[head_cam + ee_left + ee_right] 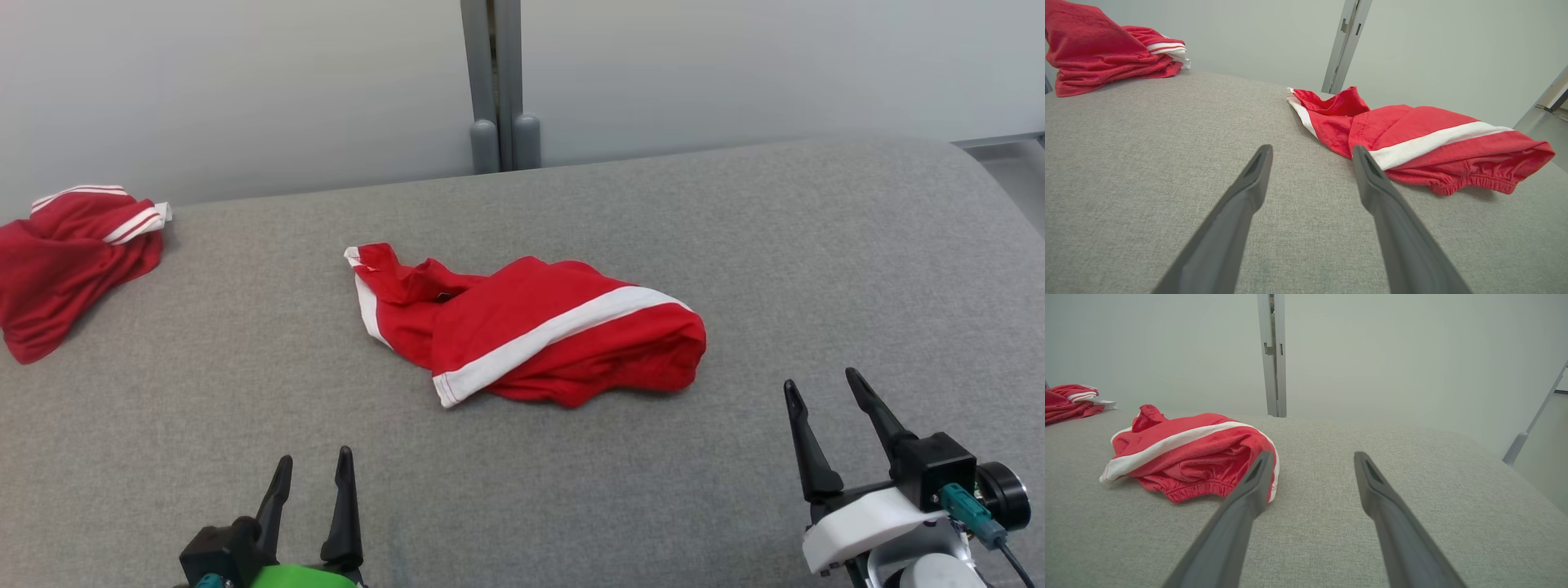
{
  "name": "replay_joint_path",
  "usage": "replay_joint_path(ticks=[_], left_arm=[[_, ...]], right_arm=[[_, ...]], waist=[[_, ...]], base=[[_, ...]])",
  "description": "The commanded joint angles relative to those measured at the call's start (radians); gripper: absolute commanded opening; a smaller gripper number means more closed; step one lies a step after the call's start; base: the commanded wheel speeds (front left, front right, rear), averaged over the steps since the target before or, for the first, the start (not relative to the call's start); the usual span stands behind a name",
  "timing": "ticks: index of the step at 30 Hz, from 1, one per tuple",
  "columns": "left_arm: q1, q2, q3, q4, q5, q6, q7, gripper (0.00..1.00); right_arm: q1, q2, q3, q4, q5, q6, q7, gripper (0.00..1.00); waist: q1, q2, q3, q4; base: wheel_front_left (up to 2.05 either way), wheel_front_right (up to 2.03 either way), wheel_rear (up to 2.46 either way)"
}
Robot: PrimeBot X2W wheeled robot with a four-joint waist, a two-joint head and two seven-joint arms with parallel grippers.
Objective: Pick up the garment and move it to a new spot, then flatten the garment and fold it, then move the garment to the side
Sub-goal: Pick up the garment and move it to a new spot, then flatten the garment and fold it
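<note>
I am looking at a crumpled red garment point(531, 331) lying mid-table point(735, 506). My left gripper point(314, 469) and right gripper point(824, 396) are hovering near it, fingers spread, empty. I would pinch raised folds, not flat cloth.

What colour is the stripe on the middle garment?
White, on the red garment; head view shows it best.
</note>
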Motion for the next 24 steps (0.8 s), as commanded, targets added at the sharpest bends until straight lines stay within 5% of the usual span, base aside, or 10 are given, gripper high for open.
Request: replay_joint_path(ticks=[1,15,24], left_arm=[[0.013,0.001,-0.001,-0.003,-0.005,0.006,-0.001,1.00],[-0.013,0.000,-0.004,0.007,-0.005,0.008,-0.001,1.00],[-0.123,0.001,-0.102,0.144,0.010,-0.014,-0.001,1.00]], right_arm=[[0.015,-0.003,0.001,0.006,0.004,-0.001,-0.005,1.00],[0.007,-0.003,0.004,0.016,0.007,-0.001,-0.005,1.00],[-0.011,-0.003,0.023,0.013,0.007,-0.001,-0.005,1.00]], waist=[[0.0000,0.0000,-0.002,0.001],[0.0000,0.0000,0.001,-0.004],[0.0000,0.0000,0.031,-0.033]], base=[[0.00,0.00,0.00],[0.00,0.00,0.00],[0.00,0.00,0.00]])
